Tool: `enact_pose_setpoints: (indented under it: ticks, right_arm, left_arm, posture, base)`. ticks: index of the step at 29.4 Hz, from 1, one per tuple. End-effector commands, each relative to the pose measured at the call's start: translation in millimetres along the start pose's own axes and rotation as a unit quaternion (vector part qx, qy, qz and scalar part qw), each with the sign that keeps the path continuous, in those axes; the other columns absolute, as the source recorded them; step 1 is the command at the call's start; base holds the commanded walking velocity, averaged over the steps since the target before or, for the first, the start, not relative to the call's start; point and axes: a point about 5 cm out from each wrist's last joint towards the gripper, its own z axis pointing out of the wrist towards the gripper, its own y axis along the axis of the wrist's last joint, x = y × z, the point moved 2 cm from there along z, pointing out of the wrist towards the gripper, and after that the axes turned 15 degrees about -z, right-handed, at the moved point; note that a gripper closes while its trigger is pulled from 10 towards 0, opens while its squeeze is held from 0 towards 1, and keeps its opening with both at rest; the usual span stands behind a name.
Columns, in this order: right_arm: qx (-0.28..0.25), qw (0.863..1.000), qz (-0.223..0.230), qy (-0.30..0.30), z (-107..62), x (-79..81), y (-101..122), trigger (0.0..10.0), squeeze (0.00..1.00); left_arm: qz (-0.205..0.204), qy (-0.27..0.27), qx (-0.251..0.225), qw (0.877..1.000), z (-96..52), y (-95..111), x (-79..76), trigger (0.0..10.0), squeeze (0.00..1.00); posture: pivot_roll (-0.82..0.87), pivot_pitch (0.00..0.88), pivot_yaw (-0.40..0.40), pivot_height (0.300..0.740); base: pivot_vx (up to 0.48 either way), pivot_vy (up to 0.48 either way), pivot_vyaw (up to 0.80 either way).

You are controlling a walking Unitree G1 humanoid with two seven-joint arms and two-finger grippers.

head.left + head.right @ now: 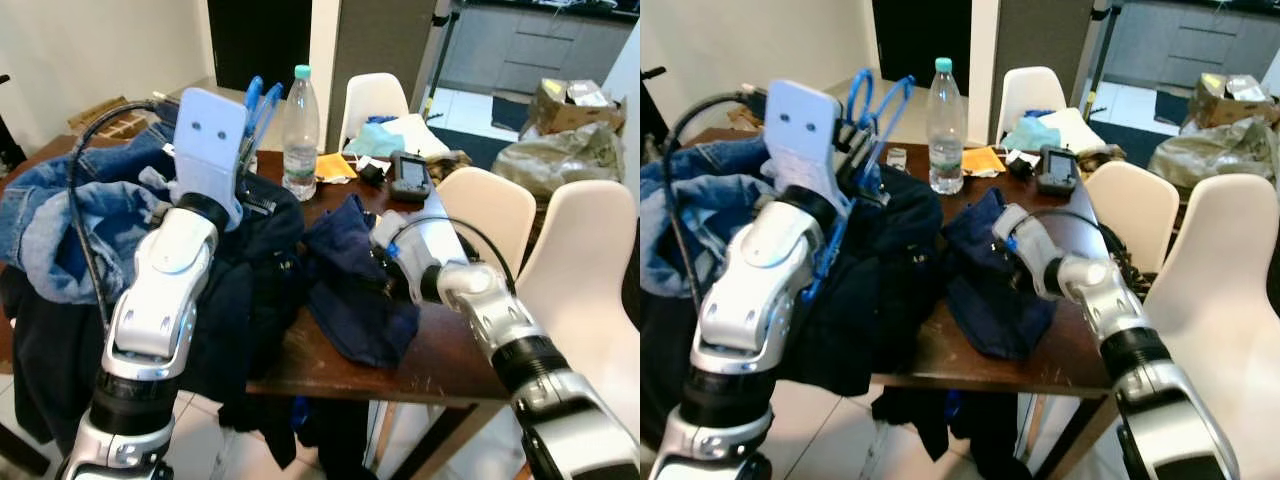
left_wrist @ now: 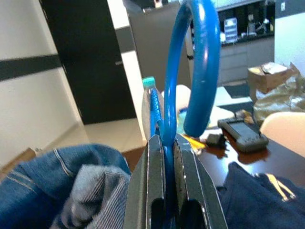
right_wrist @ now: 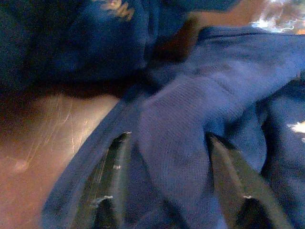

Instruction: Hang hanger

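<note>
You're clenching left gripper (image 2: 164, 157) on blue hanger (image 2: 198, 71), raising it over clothes pile, hook up for hanging. Right gripper (image 3: 169, 176) spread, straddling navy garment (image 1: 350, 290) on table (image 1: 440, 365).

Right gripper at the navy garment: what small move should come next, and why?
Probably close the right gripper on the navy garment. Its fingers stand open with a fold of the cloth between them, on the brown table, so a grip seems ready. The left gripper is shut on the blue hanger, held raised above the denim pile, apparently waiting for the garment.
</note>
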Motion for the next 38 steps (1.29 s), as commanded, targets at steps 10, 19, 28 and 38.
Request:
enact_pose_setpoints:
  ticks: [10,19,28,38]
  right_arm:
    - [-0.137,0.988,0.071,0.029,-42.1,9.7,18.2,10.0,1.0]
    - [-0.284,0.937,0.194,-0.059,-61.1,-4.9,34.3,10.0,0.0]
    - [-0.363,0.892,0.265,-0.055,-57.0,5.7,47.9,10.0,0.0]
    - [-0.384,0.882,0.268,-0.058,-62.9,2.9,55.4,10.0,0.0]
  left_arm:
    - [-0.022,-0.064,0.065,0.996,-2.0,-28.8,-15.4,10.0,0.0]
    - [-0.04,-0.101,0.067,0.992,1.1,-27.5,-20.5,10.0,0.0]
    - [-0.039,-0.14,0.073,0.987,2.3,-28.3,-32.8,10.0,0.0]
    - [-0.043,-0.197,0.073,0.977,2.8,-16.3,-38.3,10.0,0.0]
  posture:
    - [0.19,0.003,-0.034,0.74]
    - [0.17,0.0,-0.033,0.74]
    - [0.16,0.0,-0.031,0.74]
    - [0.16,0.0,-0.03,0.74]
  base:
    - [0.0,0.0,0.0]
    - [0.0,0.0,0.0]
    - [0.0,0.0,0.0]
    - [0.0,0.0,0.0]
